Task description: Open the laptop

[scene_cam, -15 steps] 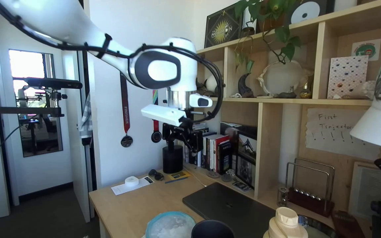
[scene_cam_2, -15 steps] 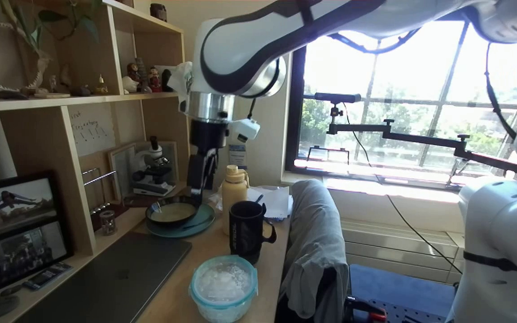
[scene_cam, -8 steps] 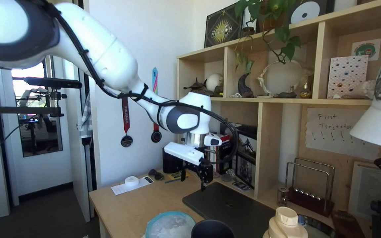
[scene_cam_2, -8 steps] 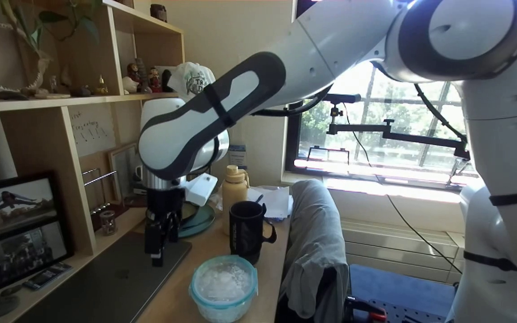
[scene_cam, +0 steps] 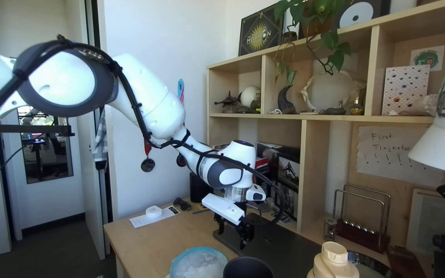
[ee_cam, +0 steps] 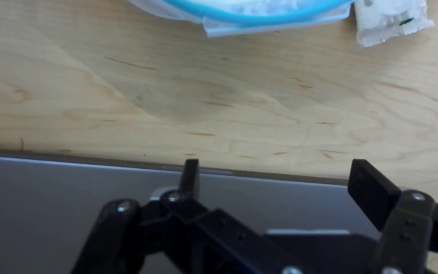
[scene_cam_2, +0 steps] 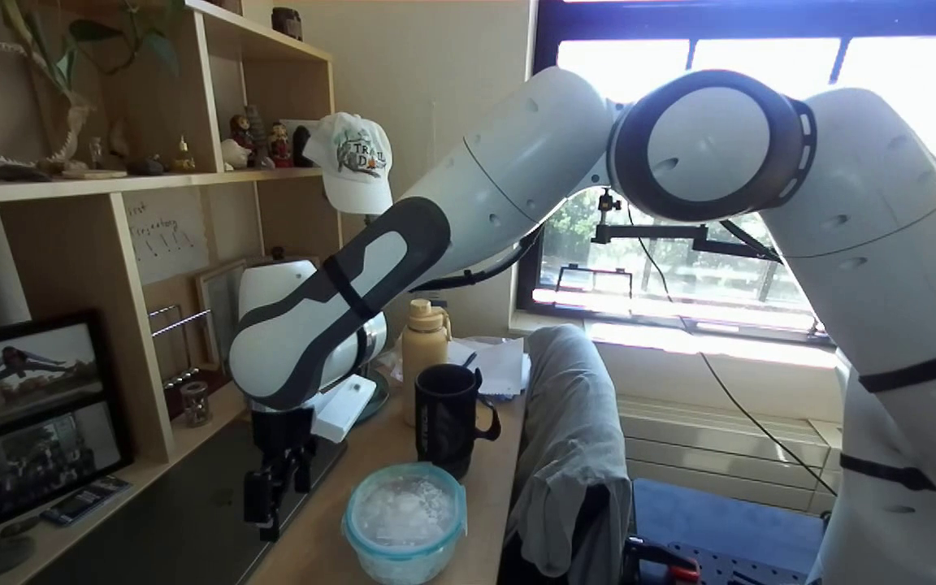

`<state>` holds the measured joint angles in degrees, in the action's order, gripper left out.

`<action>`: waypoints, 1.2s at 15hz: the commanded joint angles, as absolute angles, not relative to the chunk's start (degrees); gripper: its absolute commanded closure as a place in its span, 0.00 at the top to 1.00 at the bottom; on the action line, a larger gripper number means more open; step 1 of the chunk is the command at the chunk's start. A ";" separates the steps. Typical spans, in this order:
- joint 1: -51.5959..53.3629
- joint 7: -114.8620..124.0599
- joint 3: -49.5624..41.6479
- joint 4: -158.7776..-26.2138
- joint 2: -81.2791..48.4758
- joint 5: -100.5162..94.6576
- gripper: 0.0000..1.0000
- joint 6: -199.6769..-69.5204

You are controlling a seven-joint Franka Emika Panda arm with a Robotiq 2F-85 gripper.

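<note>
The gripper [ee_cam: 274, 169], spread wide, has been lowered toward the front edge of the laptop [scene_cam: 278, 247], closed on the desk [scene_cam: 160, 235]; one fingertip should be slipped under the lid [ee_cam: 51, 213] and raised gently.

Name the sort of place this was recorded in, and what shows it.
Probably an office or study: a closed laptop lies on a wooden desk, with cubby shelves and a Newton's cradle nearby. Whether home or workplace is unclear.

Laptop [scene_cam_2: 171, 513] dark grey; desk [ee_cam: 242, 99] tan, wood-grained; mug [scene_cam_2: 442, 422] black; bottle [scene_cam_2: 423, 361] pale yellow; container [scene_cam_2: 403, 563] turquoise-rimmed; cap [scene_cam_2: 354, 166] white, printed.
</note>
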<state>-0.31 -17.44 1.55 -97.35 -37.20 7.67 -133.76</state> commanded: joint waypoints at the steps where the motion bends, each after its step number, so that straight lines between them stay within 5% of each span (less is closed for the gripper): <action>1: -1.22 -14.26 2.64 -94.32 -39.29 6.68 1.00 -131.04; 18: 0.86 -6.26 2.35 -90.65 -45.30 5.82 1.00 -129.31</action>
<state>0.30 -9.20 2.51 -92.74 -44.42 7.12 -128.41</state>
